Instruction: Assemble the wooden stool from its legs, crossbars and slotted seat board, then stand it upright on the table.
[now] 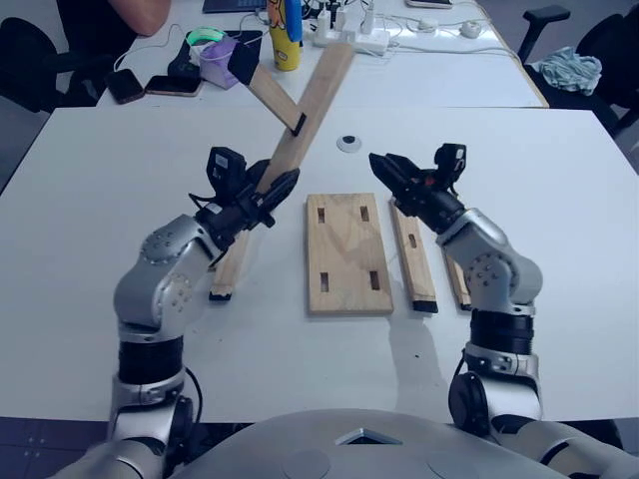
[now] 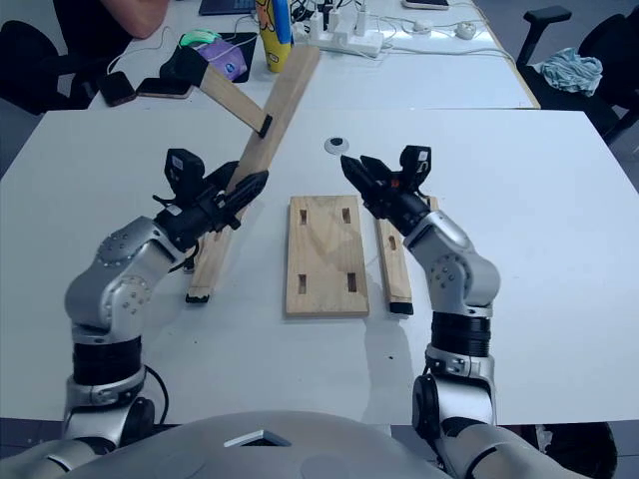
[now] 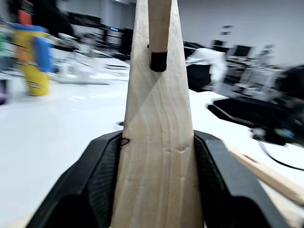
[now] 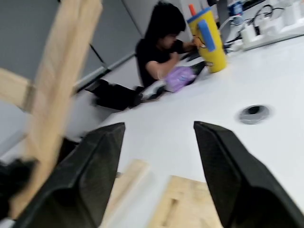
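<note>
The seat board (image 1: 347,254) lies flat at the middle of the bench (image 1: 120,160). Just right of it, 2 legs lie side by side: the inner leg (image 1: 413,257) next to the board, and the outer leg (image 1: 457,281) farther right, partly under the right arm. Left of the board, a slanted leg (image 1: 312,105) held above the bench rises toward the far side, with a crossbar (image 1: 272,95) joined near its middle and pointing left. The left end effector (image 1: 283,187) clamps this leg partway up. The right end effector (image 1: 384,172) hangs, fingers apart, above the inner leg's far end. A grommet (image 1: 347,143) sits behind the board. On the rear bench (image 1: 449,85) stand a cup (image 1: 287,35) and a power strip (image 1: 351,37).
</note>
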### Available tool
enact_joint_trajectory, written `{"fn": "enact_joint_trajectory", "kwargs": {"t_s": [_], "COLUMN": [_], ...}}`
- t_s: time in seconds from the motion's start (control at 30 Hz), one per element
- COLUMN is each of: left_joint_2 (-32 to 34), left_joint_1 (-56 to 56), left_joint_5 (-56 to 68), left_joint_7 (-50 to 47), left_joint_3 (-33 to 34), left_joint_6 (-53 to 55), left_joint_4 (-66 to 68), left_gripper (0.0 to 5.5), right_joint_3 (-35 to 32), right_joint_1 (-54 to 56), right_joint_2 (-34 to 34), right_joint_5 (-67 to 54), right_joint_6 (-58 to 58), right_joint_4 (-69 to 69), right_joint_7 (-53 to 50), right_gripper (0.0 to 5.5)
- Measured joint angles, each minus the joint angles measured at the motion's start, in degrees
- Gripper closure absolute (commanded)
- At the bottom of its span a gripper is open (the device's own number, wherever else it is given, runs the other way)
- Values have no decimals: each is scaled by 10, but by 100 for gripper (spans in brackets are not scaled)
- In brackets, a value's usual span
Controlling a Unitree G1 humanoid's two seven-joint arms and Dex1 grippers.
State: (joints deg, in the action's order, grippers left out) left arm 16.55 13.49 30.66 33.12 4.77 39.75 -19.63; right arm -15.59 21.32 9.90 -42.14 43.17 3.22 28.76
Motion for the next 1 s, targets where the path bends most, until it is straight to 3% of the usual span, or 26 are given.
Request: {"fn": "enact_joint_trajectory", "kwargs": {"t_s": [0.13,0.4,0.73,1.0], "left_joint_2": [38,80,82,86], "left_joint_1": [43,108,96,94], "left_joint_5": [112,214,263,313], "left_joint_7": [78,144,153,152], "left_joint_3": [35,37,4,20], "left_joint_6": [71,173,230,262], "left_joint_4": [32,88,69,77], "left_gripper": [344,344,344,344], "right_joint_3": [-50,-67,-62,-55], "right_joint_1": [32,64,66,64], "right_joint_2": [27,62,73,98], "right_joint_5": [-138,-294,-348,-361], "right_joint_6": [103,222,232,238], "right_joint_4": [-13,-30,-31,-26], "right_joint_7": [29,57,47,75], "right_gripper": [178,67,66,172]}}
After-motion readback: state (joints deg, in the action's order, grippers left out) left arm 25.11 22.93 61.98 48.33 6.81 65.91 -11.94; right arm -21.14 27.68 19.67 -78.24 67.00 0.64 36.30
